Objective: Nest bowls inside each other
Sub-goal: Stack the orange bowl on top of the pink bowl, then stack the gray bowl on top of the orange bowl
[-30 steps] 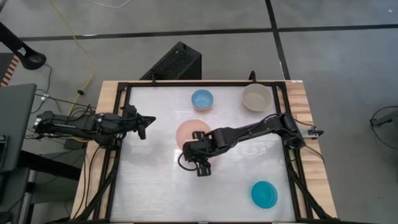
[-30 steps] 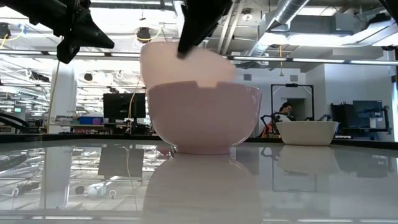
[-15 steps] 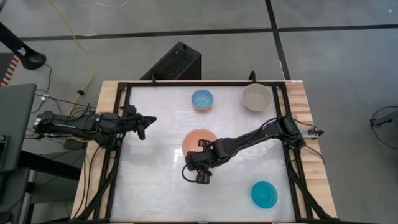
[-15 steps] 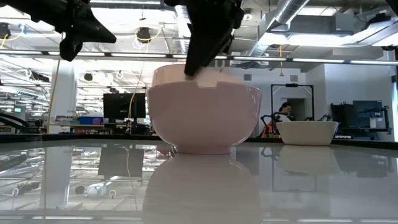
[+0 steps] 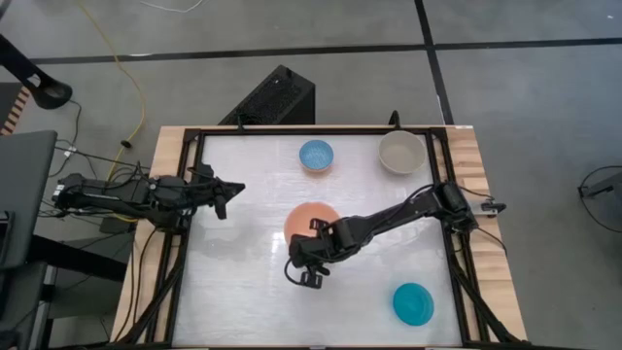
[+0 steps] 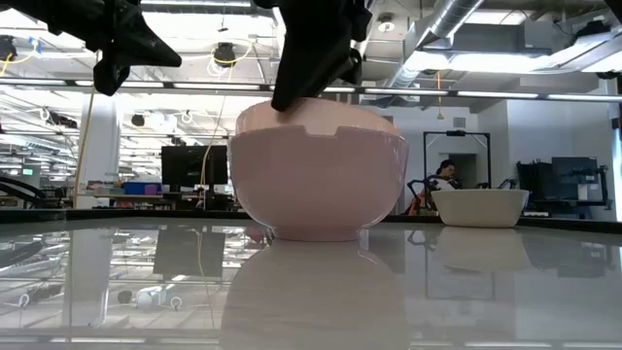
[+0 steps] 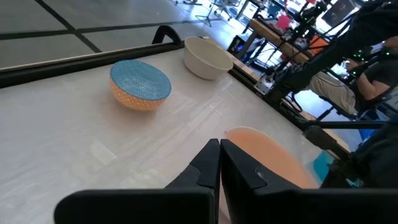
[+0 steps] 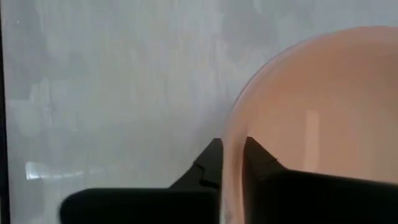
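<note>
A translucent orange-pink bowl sits inside a large pale pink bowl at the table's middle. My right gripper is opening at the orange-pink bowl's near rim and comes down from above in the low view. A small light blue bowl and a beige-grey bowl rest on their bases near the far edge. A teal-blue bowl rests at the near right. My left gripper hangs shut above the table's left side, touching nothing. My right gripper has the orange-pink bowl's rim between its two fingers, one finger inside the bowl and one outside. The fingers slant down from the near side. The bowl sits level and upright in the pale pink bowl, its rim a little above that bowl's rim.
A black frame borders the white tabletop. Open tabletop lies at the near left and between the nested bowls and the teal-blue bowl. A person sits in the room beyond the table.
My right gripper has gone down and toward the near edge, rolling its wrist. The orange-pink bowl, tilted above the pale pink bowl a second ago, has sunk into it and now sits level.
</note>
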